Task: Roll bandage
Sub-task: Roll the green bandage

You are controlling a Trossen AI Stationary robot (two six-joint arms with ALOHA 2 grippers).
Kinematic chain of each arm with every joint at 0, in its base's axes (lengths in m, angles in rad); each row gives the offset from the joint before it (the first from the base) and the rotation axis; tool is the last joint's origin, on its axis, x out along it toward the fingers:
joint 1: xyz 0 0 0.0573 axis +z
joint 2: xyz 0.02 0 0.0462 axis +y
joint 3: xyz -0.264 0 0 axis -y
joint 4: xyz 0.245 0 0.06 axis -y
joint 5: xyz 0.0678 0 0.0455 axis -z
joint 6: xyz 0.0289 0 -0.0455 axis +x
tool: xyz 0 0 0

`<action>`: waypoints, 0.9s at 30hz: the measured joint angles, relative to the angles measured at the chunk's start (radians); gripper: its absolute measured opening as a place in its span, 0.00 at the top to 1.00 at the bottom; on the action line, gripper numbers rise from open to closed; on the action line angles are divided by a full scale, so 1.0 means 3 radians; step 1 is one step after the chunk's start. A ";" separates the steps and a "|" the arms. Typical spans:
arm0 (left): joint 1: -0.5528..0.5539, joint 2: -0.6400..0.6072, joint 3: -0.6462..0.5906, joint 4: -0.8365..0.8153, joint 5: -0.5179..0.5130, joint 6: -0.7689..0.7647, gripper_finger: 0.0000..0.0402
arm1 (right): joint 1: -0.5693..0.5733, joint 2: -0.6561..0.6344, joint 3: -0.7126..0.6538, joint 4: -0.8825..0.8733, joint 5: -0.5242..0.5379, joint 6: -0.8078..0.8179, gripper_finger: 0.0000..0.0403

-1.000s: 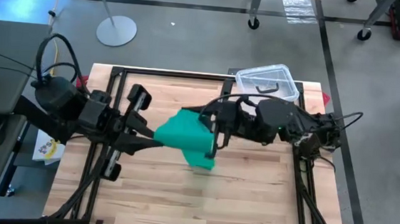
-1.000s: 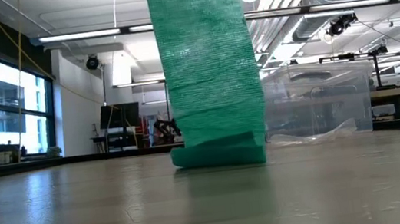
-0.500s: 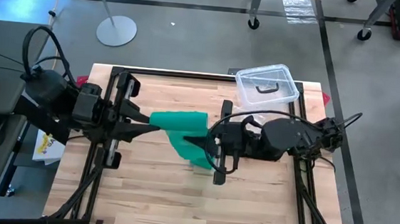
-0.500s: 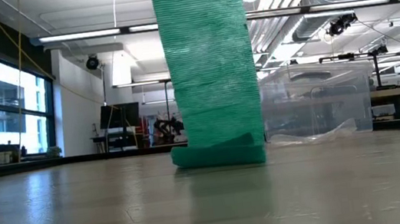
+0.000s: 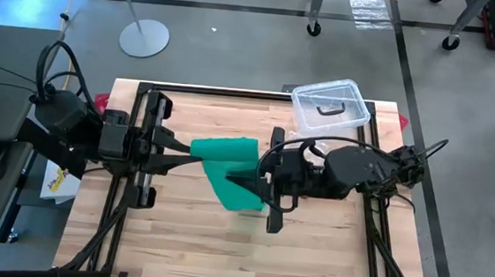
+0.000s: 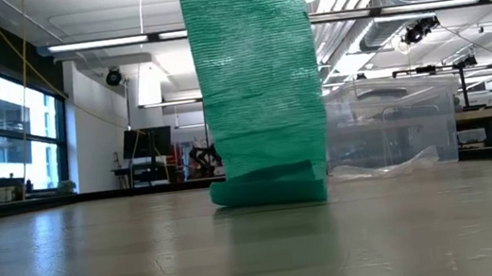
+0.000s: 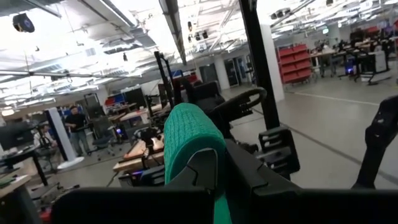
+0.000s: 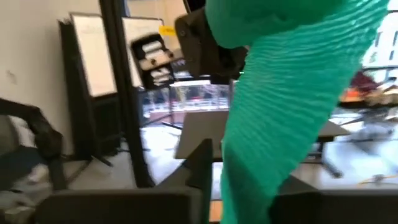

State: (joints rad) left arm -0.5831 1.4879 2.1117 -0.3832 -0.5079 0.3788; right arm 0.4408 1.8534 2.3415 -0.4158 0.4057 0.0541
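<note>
The green bandage (image 5: 227,168) hangs as a wide strip between my two grippers, above the middle of the table. In the low view the bandage (image 6: 254,70) drops from above, and its lower end (image 6: 270,187) lies folded on the table top. My left gripper (image 5: 195,151) is shut on the bandage's upper left end. My right gripper (image 5: 242,184) is opening on the strip lower down, coming in from the right. The right wrist view shows the strip (image 8: 280,118) slanting down from the left gripper (image 8: 205,37). My left gripper pinches the bandage's upper end (image 7: 186,134) between its two fingers, coming about level from the table's left. The cloth curls over one finger (image 7: 202,171). That end is held clear of the table, and the strip hangs away from it. My right gripper is letting go of the strip part-way down (image 8: 245,180), between its two fingers (image 8: 202,163), coming about level from the table's right and lying across the strip. The strip runs up to the left gripper, and its lower end rests on the table.
A clear plastic box with a black handle (image 5: 330,105) stands at the table's far right; it also shows behind the bandage in the low view (image 6: 392,128). A black frame (image 5: 134,112) runs around the table top. Bare wood lies toward the near edge (image 5: 238,253).
My right gripper has gone toward the table's near edge, down along the strip. My left gripper has moved a little toward the table's far side. The bandage's upper part has spread out wider; its folded end has stayed on the table.
</note>
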 joint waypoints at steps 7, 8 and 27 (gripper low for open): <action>0.0000 0.0000 0.0001 -0.0033 0.0001 0.0090 0.98 | 0.0017 -0.0040 -0.0003 -0.0136 -0.0130 0.0108 0.63; -0.0002 0.0000 0.0001 -0.0036 0.0002 0.0090 0.98 | 0.0022 -0.0068 -0.0004 -0.0209 -0.0084 0.0081 0.61; -0.0031 0.0000 0.0001 -0.0106 0.0051 0.0087 0.98 | 0.0153 -0.0555 -0.0003 -0.0879 0.0467 0.0170 0.59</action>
State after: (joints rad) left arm -0.5922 1.4879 2.1120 -0.4151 -0.4926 0.4049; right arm 0.4867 1.6870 2.3405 -0.6794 0.5457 0.1052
